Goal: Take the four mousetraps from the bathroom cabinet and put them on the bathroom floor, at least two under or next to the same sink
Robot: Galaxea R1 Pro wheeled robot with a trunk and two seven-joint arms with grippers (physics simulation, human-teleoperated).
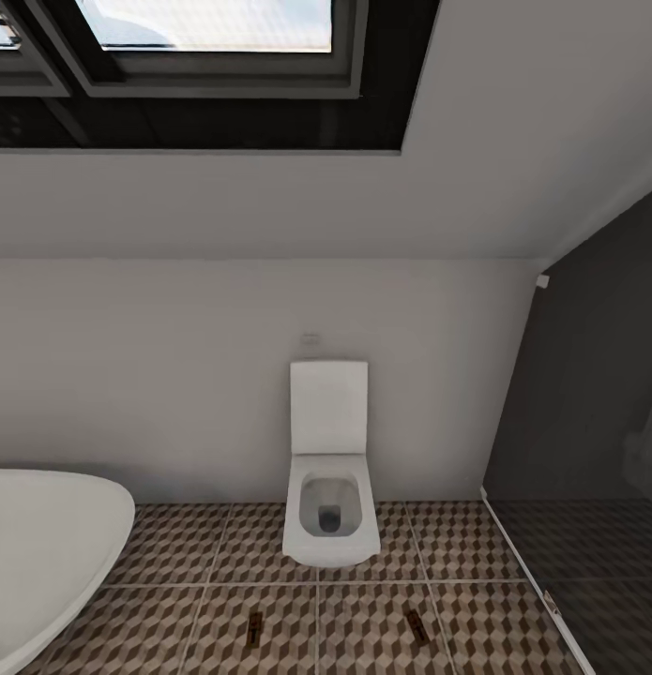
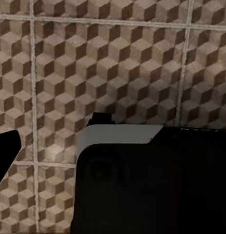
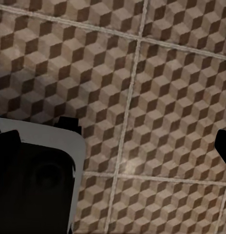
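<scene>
Two mousetraps lie flat on the patterned bathroom floor point(image 1: 363, 628) in the head view, one point(image 1: 255, 626) left of the toilet's front and one point(image 1: 417, 625) right of it, each a tiny brown board. The cabinet is out of view. In the left wrist view, one dark fingertip point(image 2: 6, 148) of my left gripper point(image 2: 113, 146) shows at the picture's edge over the tiles. My right gripper point(image 3: 115, 141) has a dark fingertip point(image 3: 223, 145) at the far edge. Both hang above bare floor point(image 3: 157, 73) with fingers wide apart and nothing held.
A white wall-hung toilet point(image 1: 330, 506) stands at the middle of the back wall. A white rounded bathtub point(image 1: 44, 553) fills the lower left. A dark glass shower wall point(image 1: 588, 450) closes the right side. My dark, white-edged base point(image 2: 142, 180) shows below both wrists.
</scene>
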